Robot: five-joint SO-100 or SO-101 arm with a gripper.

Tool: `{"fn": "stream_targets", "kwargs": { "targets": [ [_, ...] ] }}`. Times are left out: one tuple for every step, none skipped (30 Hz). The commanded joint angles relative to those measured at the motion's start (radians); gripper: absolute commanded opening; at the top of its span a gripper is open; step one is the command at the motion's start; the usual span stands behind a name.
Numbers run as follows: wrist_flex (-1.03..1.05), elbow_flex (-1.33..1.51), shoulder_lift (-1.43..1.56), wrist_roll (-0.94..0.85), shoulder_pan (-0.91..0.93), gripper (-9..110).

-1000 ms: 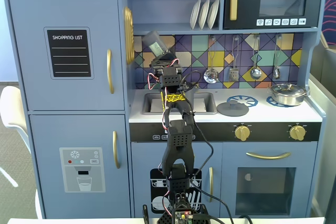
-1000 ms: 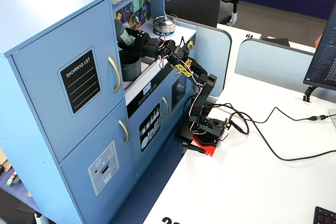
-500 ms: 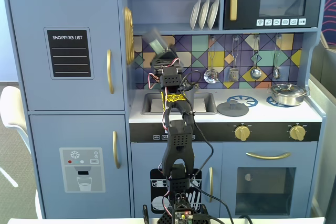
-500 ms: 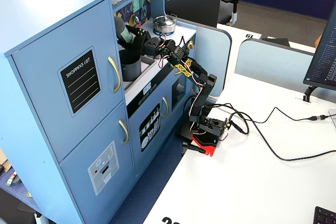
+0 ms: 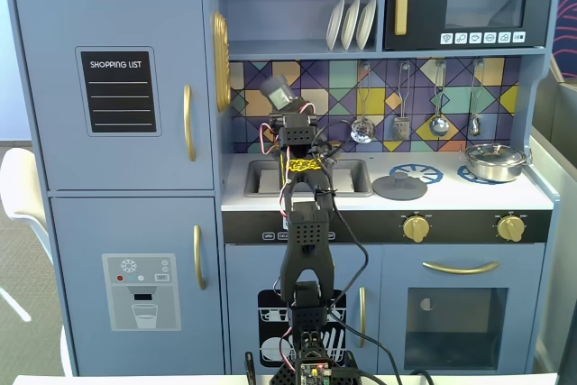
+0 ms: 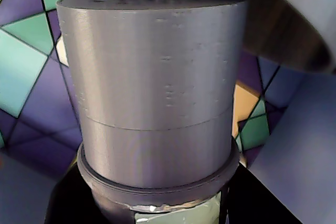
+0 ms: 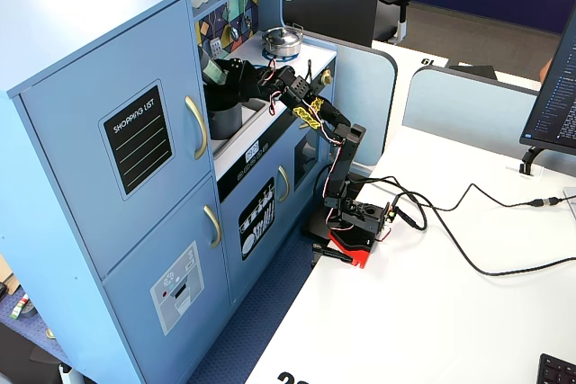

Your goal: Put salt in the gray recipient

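Note:
The salt shaker (image 5: 277, 92) is a gray cylinder with a pale green label, held tilted in front of the tiled back wall. My gripper (image 5: 285, 111) is shut on its lower body. In the wrist view the shaker (image 6: 157, 87) fills the frame, its perforated top facing away and the label at the bottom edge, with the black fingers (image 6: 68, 203) on either side of it. In the side fixed view the gripper (image 7: 219, 74) holds the shaker (image 7: 209, 66) just above the dark gray pot (image 7: 225, 120), which stands in the sink. In the front fixed view the arm hides the pot.
A flat gray lid (image 5: 399, 187) lies on the counter right of the sink (image 5: 347, 178). A shiny steel lidded pot (image 5: 494, 161) stands on the right burner and also shows in the side view (image 7: 282, 40). Utensils (image 5: 362, 128) hang on the back wall, under a shelf.

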Motion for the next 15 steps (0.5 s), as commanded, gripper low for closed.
{"fn": "stream_targets", "kwargs": {
  "targets": [
    [-0.264,-0.006,0.034,-0.071,-0.041,0],
    [-0.316,-0.006,0.034,-0.087,-0.051,0],
    [-0.353,-0.008,0.029,-0.094,-0.054,0],
    [-0.371,-0.014,0.023,-0.095,-0.057,0],
    [-0.367,-0.028,0.014,-0.092,-0.057,0],
    [-0.337,-0.043,0.006,-0.081,-0.054,0],
    [-0.291,-0.057,0.002,-0.063,-0.046,0],
    [-0.225,-0.075,-0.006,-0.048,-0.035,0],
    [-0.144,-0.098,-0.014,-0.023,-0.02,0],
    [-0.063,-0.117,-0.021,-0.005,-0.008,0],
    [0.006,-0.123,-0.026,0.003,0.002,0],
    [0.058,-0.123,-0.026,0.006,0.009,0],
    [0.097,-0.115,-0.026,0.006,0.012,0],
    [0.117,-0.098,-0.023,0.005,0.012,0],
    [0.118,-0.077,-0.017,0.0,0.005,0]
  ]
}}
